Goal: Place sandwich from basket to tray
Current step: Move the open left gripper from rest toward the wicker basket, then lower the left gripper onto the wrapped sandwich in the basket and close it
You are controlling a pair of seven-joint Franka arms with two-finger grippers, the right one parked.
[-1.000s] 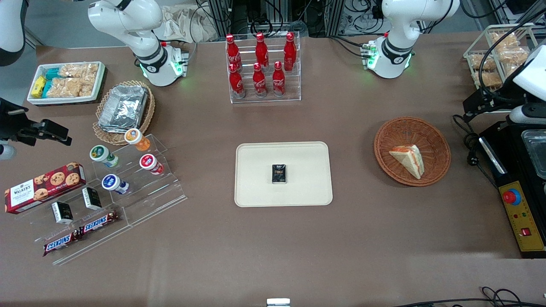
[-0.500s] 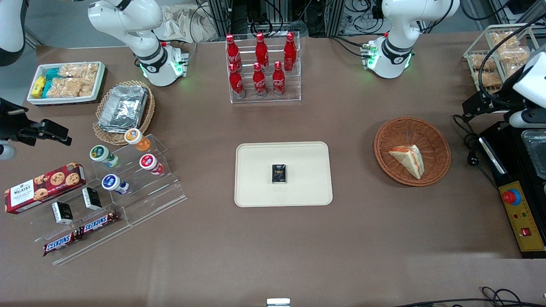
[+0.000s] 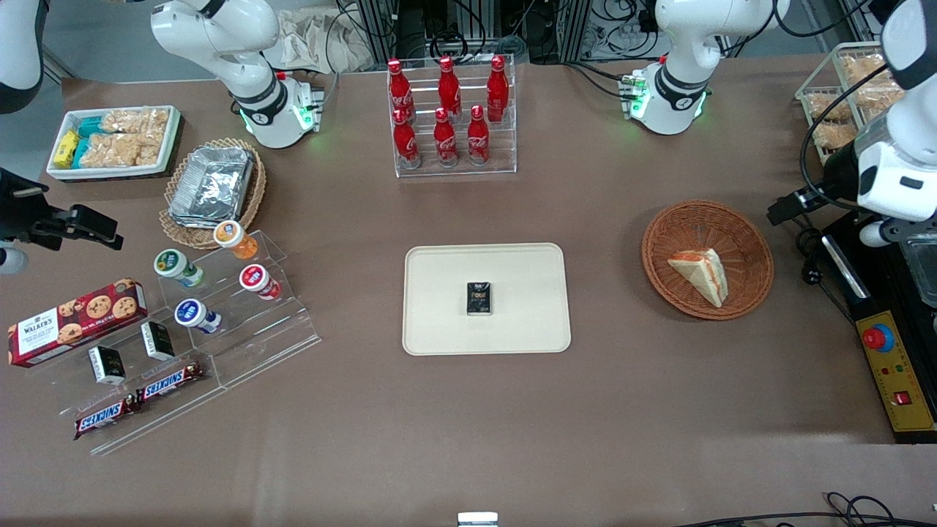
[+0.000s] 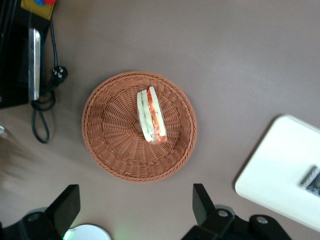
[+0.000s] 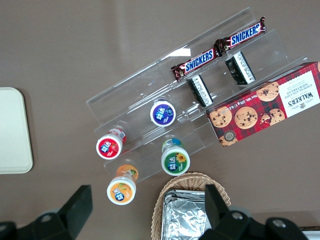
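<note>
The sandwich point(image 3: 701, 273), a wedge of pale bread with an orange-red filling, lies in the round reddish-brown basket point(image 3: 754, 241); both also show in the left wrist view, sandwich point(image 4: 151, 116) in basket point(image 4: 107, 145). The cream tray point(image 3: 446, 322) lies at the table's middle with a small black box point(image 3: 479, 298) on it. My left gripper point(image 4: 134, 209) is open and empty, high above the table, beside the basket toward the working arm's end point(image 3: 787, 208).
A black control box with a red button point(image 3: 889, 351) and a loose cable point(image 3: 809, 252) lie beside the basket at the working arm's end. A rack of red bottles point(image 3: 450, 117) stands farther from the camera than the tray. Snack shelves point(image 3: 190, 329) lie toward the parked arm's end.
My left arm has swung in from the table's edge toward the basket, and its black gripper now sits closer to the basket's rim. The sandwich and tray have not moved.
</note>
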